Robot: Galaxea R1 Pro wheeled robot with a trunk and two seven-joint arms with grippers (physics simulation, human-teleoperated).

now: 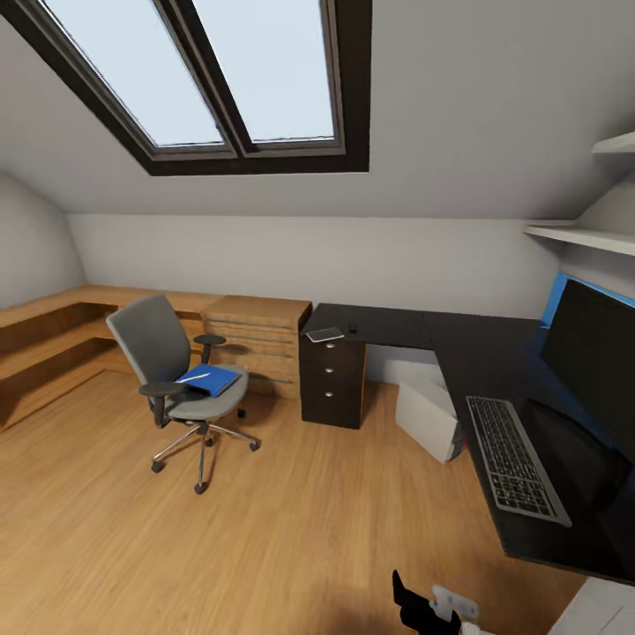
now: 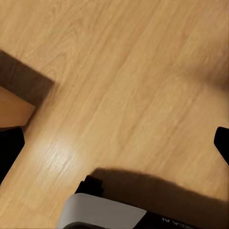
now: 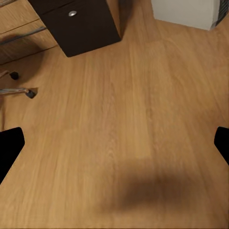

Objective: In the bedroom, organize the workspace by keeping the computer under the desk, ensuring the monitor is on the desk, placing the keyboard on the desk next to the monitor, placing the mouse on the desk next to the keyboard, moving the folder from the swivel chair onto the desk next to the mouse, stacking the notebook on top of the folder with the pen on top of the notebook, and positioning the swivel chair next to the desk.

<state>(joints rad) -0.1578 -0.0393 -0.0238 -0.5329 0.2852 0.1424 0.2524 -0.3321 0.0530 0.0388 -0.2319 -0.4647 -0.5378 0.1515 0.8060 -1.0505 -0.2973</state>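
Grippers hang over bare wood floor (image 3: 119,143), both with fingers spread wide and empty. Ahead of the right gripper (image 3: 114,138) stand dark drawers (image 3: 81,24) and the computer (image 3: 186,12). Farther off, the chair (image 1: 176,379) holds folder (image 1: 210,379) and pen (image 1: 192,377). Monitor (image 1: 586,339) and keyboard (image 1: 514,459) rest on the desk (image 1: 476,353).

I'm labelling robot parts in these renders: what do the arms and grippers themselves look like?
Little of them is in frame. In both wrist views, the left gripper's fingers and the right gripper's fingers appear as flat matte black tips at the picture edges. The head view shows a black gripper part joined to a white housing with small dark holes. No cables or readable markings visible.
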